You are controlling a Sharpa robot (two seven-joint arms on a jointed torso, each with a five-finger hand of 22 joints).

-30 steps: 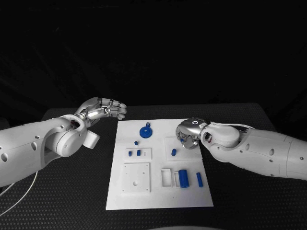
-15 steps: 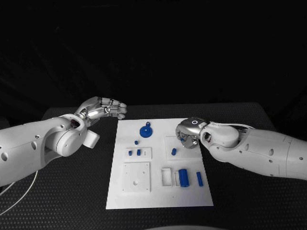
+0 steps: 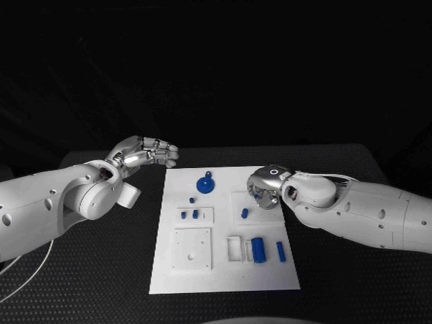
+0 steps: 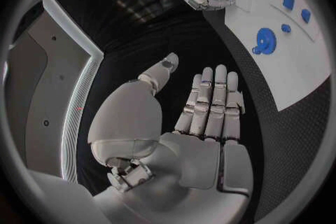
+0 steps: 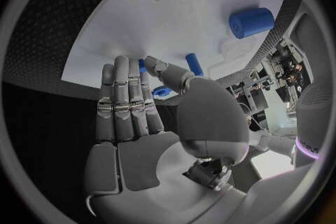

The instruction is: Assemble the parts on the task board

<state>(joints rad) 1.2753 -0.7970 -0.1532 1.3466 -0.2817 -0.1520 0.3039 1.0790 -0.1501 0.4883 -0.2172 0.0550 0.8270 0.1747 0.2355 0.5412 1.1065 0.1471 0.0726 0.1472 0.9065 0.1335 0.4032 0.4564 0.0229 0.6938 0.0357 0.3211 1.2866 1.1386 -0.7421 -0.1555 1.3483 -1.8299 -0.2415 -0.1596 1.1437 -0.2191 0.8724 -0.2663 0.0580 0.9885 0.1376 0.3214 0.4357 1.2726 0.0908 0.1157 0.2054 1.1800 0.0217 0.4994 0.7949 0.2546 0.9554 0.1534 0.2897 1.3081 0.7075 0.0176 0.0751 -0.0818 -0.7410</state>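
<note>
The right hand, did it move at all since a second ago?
No. The right hand hovers at the same spot over the task board's right edge, by the same small blue part.

You see two glossy white arms dotted with small dark screw holes; behind the silver left hand [image 3: 146, 152] trails a thin white cable, and the right hand [image 3: 266, 187] is silver too.

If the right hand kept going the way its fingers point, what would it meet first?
Probably the small blue peg just past the right hand, standing on the task board; depth is hard to judge.
</note>
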